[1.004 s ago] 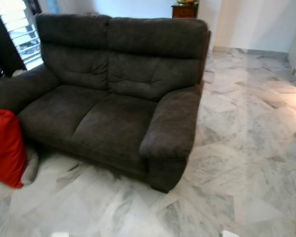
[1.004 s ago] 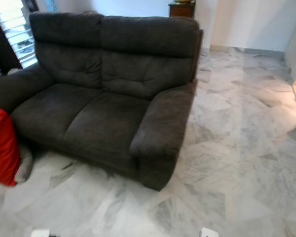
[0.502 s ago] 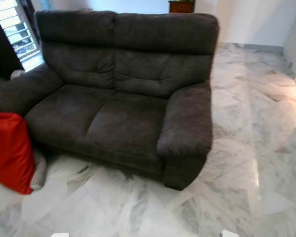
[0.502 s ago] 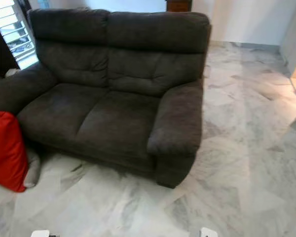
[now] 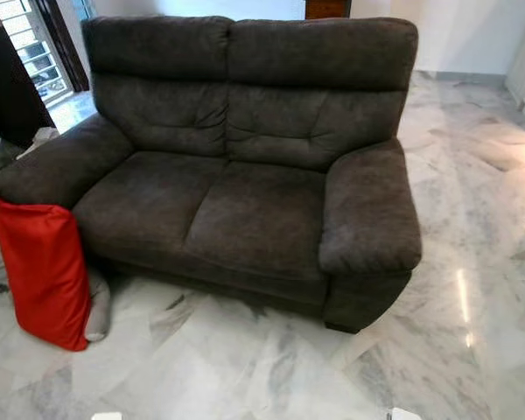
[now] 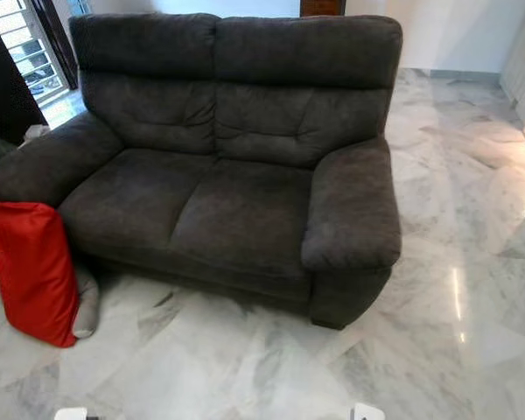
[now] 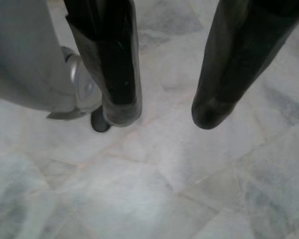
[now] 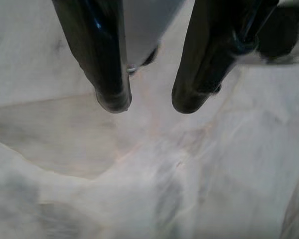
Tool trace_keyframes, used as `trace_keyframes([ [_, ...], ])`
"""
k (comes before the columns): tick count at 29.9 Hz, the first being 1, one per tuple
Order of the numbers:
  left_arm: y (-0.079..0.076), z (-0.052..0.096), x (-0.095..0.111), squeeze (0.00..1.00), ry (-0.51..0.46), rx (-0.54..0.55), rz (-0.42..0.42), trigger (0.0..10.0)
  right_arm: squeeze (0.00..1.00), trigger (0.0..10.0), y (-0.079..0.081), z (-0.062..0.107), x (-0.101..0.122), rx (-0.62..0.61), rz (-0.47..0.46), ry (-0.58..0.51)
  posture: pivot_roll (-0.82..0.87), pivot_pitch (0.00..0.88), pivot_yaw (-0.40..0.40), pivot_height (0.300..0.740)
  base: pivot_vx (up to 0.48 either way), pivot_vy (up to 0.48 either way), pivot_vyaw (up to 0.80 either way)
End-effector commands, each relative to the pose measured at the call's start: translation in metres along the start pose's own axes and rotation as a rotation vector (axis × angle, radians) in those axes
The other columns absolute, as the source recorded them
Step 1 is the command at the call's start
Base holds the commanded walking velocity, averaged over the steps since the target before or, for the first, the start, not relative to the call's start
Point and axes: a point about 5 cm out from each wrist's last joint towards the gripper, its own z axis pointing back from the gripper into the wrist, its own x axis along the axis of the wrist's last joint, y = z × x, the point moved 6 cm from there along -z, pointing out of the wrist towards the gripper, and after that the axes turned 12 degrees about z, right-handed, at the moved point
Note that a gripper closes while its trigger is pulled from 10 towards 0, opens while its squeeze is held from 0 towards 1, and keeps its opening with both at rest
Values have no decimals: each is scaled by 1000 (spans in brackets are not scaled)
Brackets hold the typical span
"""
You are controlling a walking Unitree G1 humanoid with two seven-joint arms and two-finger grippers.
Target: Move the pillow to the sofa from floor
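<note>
With both the left gripper (image 7: 162,112) and right gripper (image 8: 149,102) hanging released over the floor (image 5: 245,367), you needed to close in on the red pillow (image 5: 42,267) leaning at the sofa (image 5: 245,175) armrest first.

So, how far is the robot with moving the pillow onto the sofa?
Nothing is done yet. The red pillow stands on the marble floor, leaning against the sofa by its arm. The left gripper and right gripper hang open over the floor, holding nothing. Approaching, gripping, lifting and placing the pillow are all left.
</note>
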Motion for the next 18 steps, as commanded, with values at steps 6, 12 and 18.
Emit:
trace_keyframes([
  [6,5,3,-16,0,48,17,17,10000,0,10000,4,-1,2,15,15,-3,53,71,29,740,0,476,0],
  [12,4,3,-17,0,47,19,23,10000,0,10000,5,-1,5,21,28,-11,56,62,23,740,0,476,0],
  [18,3,3,-17,0,48,17,33,10000,0,10000,7,-1,6,25,33,-11,52,48,24,740,0,476,0],
])
